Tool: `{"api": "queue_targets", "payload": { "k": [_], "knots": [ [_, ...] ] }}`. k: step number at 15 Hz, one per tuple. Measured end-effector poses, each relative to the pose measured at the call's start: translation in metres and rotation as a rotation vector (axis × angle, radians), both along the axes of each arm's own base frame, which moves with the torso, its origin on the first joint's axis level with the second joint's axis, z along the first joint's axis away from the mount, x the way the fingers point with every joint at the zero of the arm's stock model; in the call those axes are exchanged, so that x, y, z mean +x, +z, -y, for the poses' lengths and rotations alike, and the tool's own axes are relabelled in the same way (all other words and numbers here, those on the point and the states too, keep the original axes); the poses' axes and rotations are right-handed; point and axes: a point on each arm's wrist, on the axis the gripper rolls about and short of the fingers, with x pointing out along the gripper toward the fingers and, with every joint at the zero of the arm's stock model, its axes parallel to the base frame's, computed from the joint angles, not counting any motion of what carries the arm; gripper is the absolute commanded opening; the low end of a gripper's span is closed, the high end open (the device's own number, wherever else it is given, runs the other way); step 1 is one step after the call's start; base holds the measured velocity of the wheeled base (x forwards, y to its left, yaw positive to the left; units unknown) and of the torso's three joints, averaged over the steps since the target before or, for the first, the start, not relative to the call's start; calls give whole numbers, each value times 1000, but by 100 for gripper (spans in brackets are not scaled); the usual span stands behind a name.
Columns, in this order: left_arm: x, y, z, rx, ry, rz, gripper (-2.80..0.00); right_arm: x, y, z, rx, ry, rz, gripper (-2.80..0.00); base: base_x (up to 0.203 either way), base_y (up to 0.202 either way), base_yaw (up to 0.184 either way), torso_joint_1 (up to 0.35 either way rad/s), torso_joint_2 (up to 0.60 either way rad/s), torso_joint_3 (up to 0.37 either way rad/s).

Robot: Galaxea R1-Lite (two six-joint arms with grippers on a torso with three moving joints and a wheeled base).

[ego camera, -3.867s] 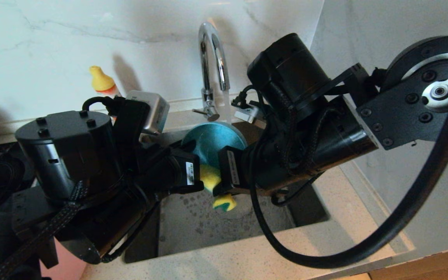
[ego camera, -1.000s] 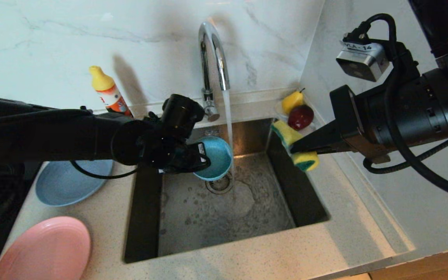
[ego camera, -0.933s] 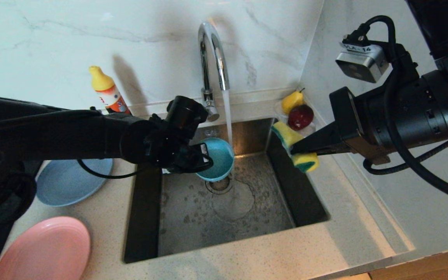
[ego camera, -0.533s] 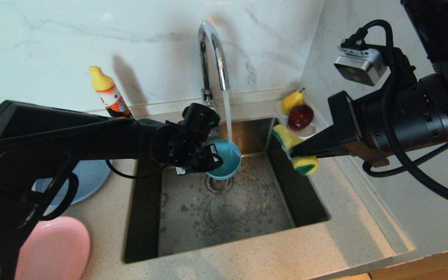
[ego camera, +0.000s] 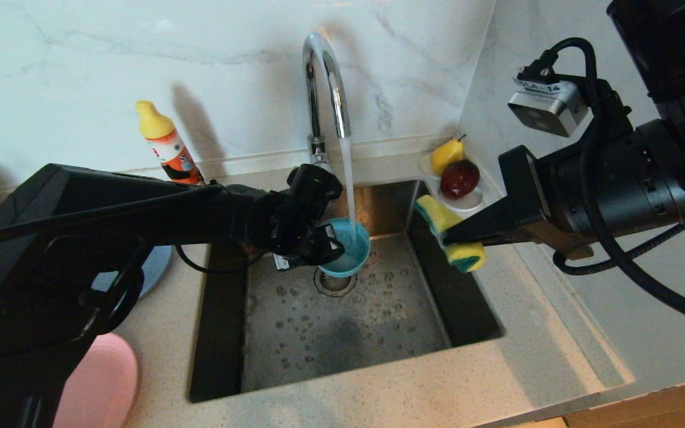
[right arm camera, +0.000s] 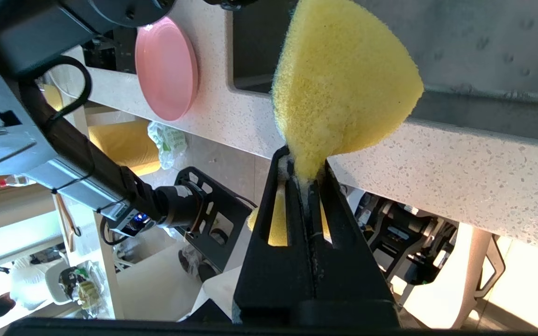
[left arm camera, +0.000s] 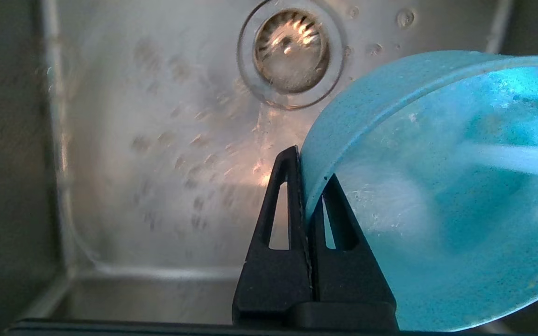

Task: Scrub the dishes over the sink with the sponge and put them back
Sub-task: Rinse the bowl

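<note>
The rinsing step is in hand: the left gripper (ego camera: 326,245) pinches the rim of the bowl (ego camera: 348,252) under the tap (ego camera: 324,83) stream, over the sink (ego camera: 342,321). The right gripper (ego camera: 446,238), beside it, squeezes the sponge (ego camera: 449,235). Next I think the bowl goes back to the counter (ego camera: 170,333).

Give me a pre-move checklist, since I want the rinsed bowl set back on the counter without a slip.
1. Left gripper shut on the teal bowl rim: ok.
2. Bowl under the tap stream, over the sink: ok.
3. Right gripper shut on the sponge, held off at the sink's right edge: ok.
4. Free counter spot for the bowl on the left: cannot tell, the left arm hides it.
5. Pink plate lying on the counter: ok.
6. Bowl drained: not ok, water is running in.
</note>
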Motion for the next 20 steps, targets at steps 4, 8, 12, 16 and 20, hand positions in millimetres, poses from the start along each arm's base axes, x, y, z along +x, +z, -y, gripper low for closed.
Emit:
{"api": "queue_targets", "payload": {
  "k": [4,8,12,16,20],
  "knots": [
    [-1,-1,-4,4,10,-13,-280,0,0,0,0,0,-2,-280,0,0,0,0,0,0],
    [-2,-1,-5,9,11,-24,-280,0,0,0,0,0,-2,-280,0,0,0,0,0,0],
    [-3,-1,-5,13,9,-33,-280,2,-2,-1,-3,0,-7,-280,0,0,0,0,0,0],
    [-5,-2,-5,17,11,-39,-280,2,-2,-2,-4,0,-7,-280,0,0,0,0,0,0],
    [-10,3,-12,35,36,-22,-280,2,-3,-1,-8,-2,-11,-280,0,0,0,0,0,0]
  ]
}}
